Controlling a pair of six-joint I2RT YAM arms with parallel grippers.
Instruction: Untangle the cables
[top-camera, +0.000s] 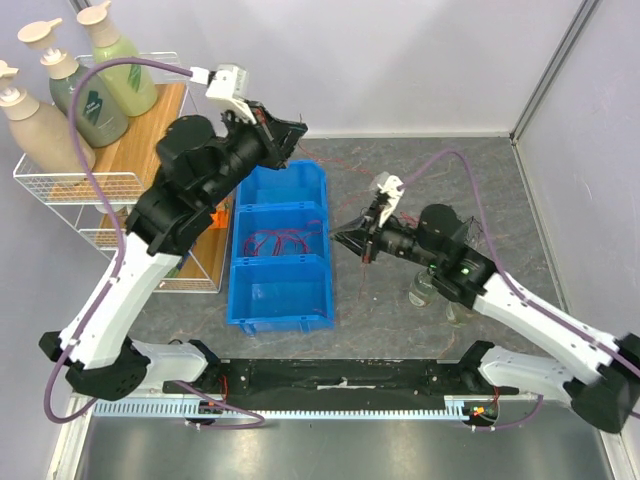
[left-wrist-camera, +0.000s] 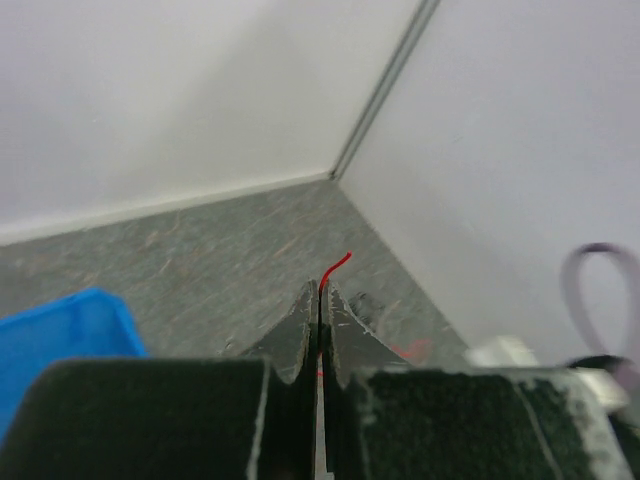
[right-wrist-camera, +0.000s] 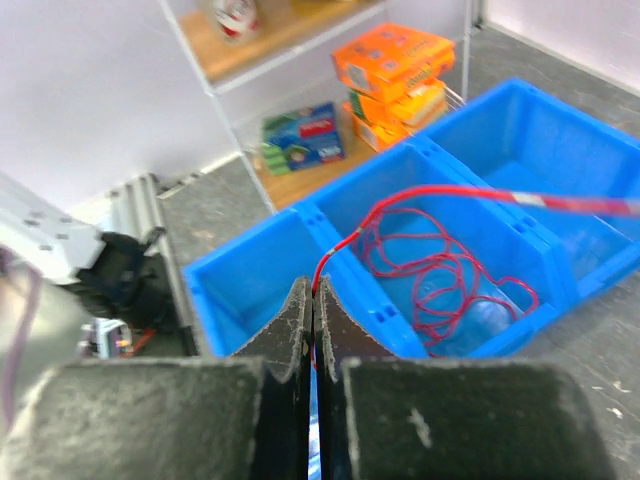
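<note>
Red cables (top-camera: 285, 240): loose curly coil lying in the middle compartment of the 3-compartment blue bin (top-camera: 280, 295). No black wires visible in any view.

1 red strand (right-wrist-camera: 460, 189) rises out of that coil, clear of the bin. It runs in a slack curve across the right wrist view and leaves the frame on the right. Its near end goes straight into the right gripper (right-wrist-camera: 313, 290).

Right gripper: jaws fully closed, pinching that strand at the very tips. In the top view it sits just right of the bin, level with the middle compartment, pointing left at it.

Left gripper (left-wrist-camera: 320, 292): jaws also closed tight, with a short red wire end (left-wrist-camera: 340, 262) poking out past the tips. So it has a red cable clamped. Left arm is raised high over the back end of the bin, gripper aimed toward the far right corner of the enclosure.

Top view shows faint thin red lines over the table (top-camera: 450, 180) between the 2 grippers. Too thin to trace, so I cannot tell whether both grippers hold the same strand.

Surroundings:
- white wire rack (top-camera: 60, 190) left of the bin, well apart from the cables
- 3 pump bottles (top-camera: 100, 90) on its wooden top shelf (top-camera: 150, 140)
- orange boxes (right-wrist-camera: 395, 60) and a blue box (right-wrist-camera: 300, 135) on the lower shelves, seen from the right wrist
</note>
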